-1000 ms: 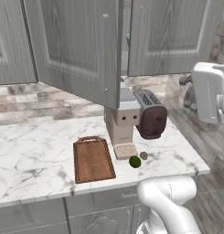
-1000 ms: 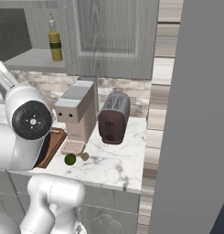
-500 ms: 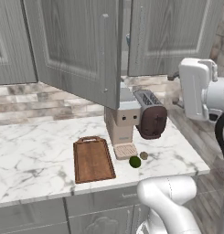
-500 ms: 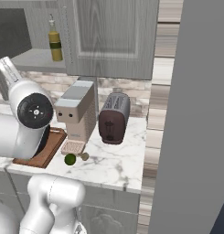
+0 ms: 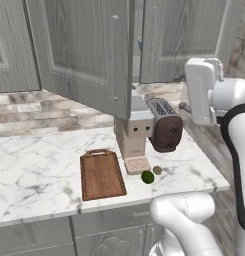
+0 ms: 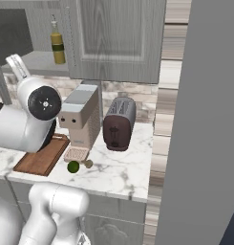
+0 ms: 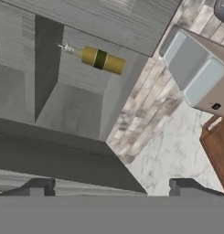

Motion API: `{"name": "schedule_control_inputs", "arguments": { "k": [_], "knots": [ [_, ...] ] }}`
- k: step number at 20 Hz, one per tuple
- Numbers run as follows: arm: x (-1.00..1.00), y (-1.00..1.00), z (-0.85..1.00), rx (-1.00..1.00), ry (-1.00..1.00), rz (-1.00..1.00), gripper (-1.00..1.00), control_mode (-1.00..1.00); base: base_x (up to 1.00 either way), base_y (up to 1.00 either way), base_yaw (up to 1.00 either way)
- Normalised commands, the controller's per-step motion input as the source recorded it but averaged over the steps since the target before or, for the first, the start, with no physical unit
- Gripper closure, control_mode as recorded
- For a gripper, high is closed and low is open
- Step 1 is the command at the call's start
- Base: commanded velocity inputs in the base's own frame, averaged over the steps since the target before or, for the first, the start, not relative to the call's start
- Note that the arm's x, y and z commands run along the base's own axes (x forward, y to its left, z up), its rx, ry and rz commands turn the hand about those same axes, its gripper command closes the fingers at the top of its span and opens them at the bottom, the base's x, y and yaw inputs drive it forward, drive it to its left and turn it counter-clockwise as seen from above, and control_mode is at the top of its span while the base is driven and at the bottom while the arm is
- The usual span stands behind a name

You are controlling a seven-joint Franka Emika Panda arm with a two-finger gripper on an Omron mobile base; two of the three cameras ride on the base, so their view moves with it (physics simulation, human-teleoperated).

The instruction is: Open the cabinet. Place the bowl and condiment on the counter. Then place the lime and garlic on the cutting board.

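- The cabinet (image 5: 89, 55) door hangs wide open over the counter (image 5: 39, 175), so that first step looks done.
- Inside, on the grey shelf (image 6: 39, 61), stands the condiment (image 6: 57, 44), slim and yellow-olive with its dark band; the hand view has it too, lying sideways in a rolled picture.
- The bowl? I can't find it from where I stand, maybe deeper in the cabinet or behind the door.
- The gripper (image 7: 111, 186) points at the open cabinet, its two dark tips well apart with nothing between them: spread and empty.
- The arm is raised at the right of the counter, hand level with the cabinet's lower edge.
- Down below, the lime (image 5: 147, 176) and the garlic (image 5: 157, 170) sit just beside each other on the marble, in front of the coffee machine (image 5: 135, 132) and toaster (image 5: 164, 125).
- The cutting board (image 5: 100, 174) lies bare to their left, handle toward the wall.
- My read: we're in the unloading step, heading for the shelf.
- The next move calls for reaching in past the open door, lining the tips up on either side of the bottle's body and closing without tipping it.
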Motion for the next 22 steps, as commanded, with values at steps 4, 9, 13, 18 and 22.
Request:
{"name": "schedule_control_inputs", "arguments": {
  "k": [4,9,13,18,22],
  "knots": [
    [0.27,0.0,-0.08,0.05,0.01,0.05,-1.0,-1.0,0.0,0.0,0.0],
    [0.38,0.03,-0.18,0.04,0.0,0.1,-1.0,-1.0,0.0,0.0,0.0],
    [0.36,0.07,-0.18,0.05,0.0,0.12,-1.0,-1.0,0.0,0.0,0.0],
    [0.33,0.02,-0.05,0.09,0.08,0.16,-1.0,-1.0,0.0,0.0,0.0],
    [0.31,0.18,0.0,0.02,0.06,0.19,-1.0,-1.0,0.0,0.0,0.0]
  ]
}}
